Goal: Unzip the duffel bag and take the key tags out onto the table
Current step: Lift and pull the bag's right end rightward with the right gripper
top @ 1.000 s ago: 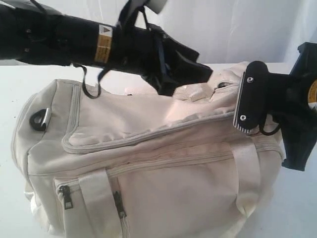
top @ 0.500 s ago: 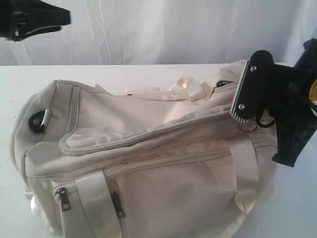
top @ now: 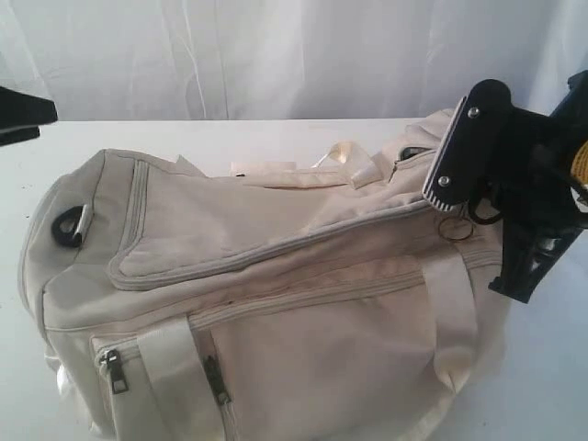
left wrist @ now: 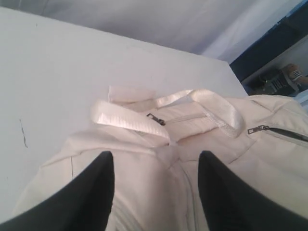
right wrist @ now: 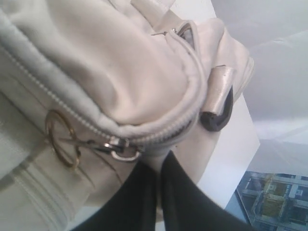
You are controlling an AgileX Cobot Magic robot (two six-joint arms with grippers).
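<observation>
Your black two-finger R gripper (right wrist: 158, 163) has its jaws pressed together. The tips sit at the end of the main zip, just beside the small silver metal zip pull (right wrist: 120, 149) w/ its thin brass-coloured ring (right wrist: 61, 139). Can't tell if you've pinched the pull or only fabric. Your black L gripper (left wrist: 156, 159) is clear of the bag, fingers spread wide, nothing between them.

The large cream fabric duffel bag (top: 276, 276) sits on the broad white table (top: 230, 133).

Progress, imo: basically step one. The main zip looks closed along the flap, and the front pocket zips look shut too. The bright plastic key tags aren't visible in any view, prob. inside. Left to do: run the zip open, reach in, lift the tags out, set them on the table.
</observation>
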